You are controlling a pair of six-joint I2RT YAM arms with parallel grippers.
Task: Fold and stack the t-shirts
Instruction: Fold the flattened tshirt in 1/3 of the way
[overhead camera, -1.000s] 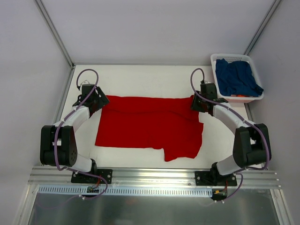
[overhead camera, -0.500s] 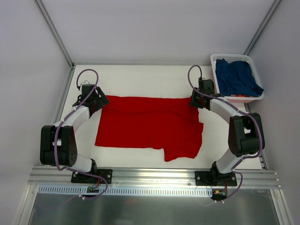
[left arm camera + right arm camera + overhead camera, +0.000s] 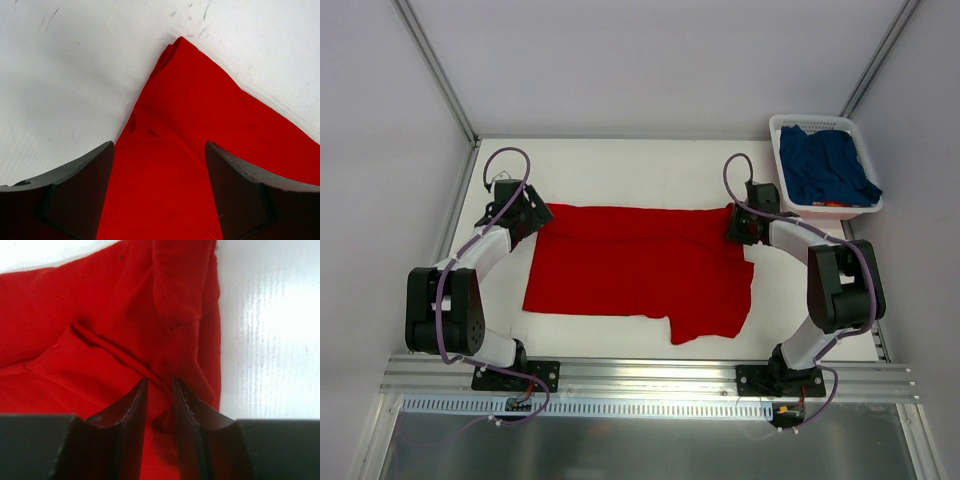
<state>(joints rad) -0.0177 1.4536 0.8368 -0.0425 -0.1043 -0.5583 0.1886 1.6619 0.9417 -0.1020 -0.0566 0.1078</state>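
At the left, the left gripper (image 3: pixel 159 150) is held with fingers spread wide over the far-left corner of the red shirt (image 3: pixel 630 270), which is laid flat on the table (image 3: pixel 640 165). At the shirt's far-right corner, the fingers of the right gripper (image 3: pixel 160 382) are slightly open just over the cloth. Farther right, the navy shirt (image 3: pixel 825 165) is heaped in a basket (image 3: pixel 785 125).

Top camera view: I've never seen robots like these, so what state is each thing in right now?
red t-shirt: spread flat on the table, not yet folded small.
white basket: upright at the table's far right corner.
navy t-shirt: crumpled inside the white basket.
left gripper: open, jaws astride a corner of the red t-shirt.
right gripper: jaws close together, just over the red t-shirt.
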